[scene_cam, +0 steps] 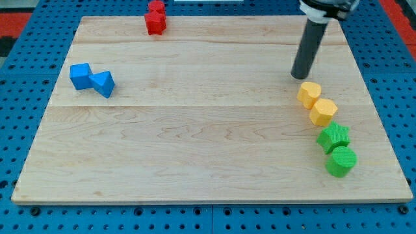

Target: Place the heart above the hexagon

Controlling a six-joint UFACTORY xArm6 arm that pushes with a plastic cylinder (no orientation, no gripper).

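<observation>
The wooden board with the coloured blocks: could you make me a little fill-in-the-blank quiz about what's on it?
1. My tip stands just above the ____ heart.
2. The yellow hexagon touches the heart on the side toward the view's ____.
3. The two blue blocks lie at the view's ____.
4. The red blocks sit at the board's ____ edge.

Missing words: yellow; bottom; left; top

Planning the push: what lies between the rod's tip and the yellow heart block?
Nothing: in the camera view, only bare wooden board separates my tip from the yellow heart block, just below it.
</observation>
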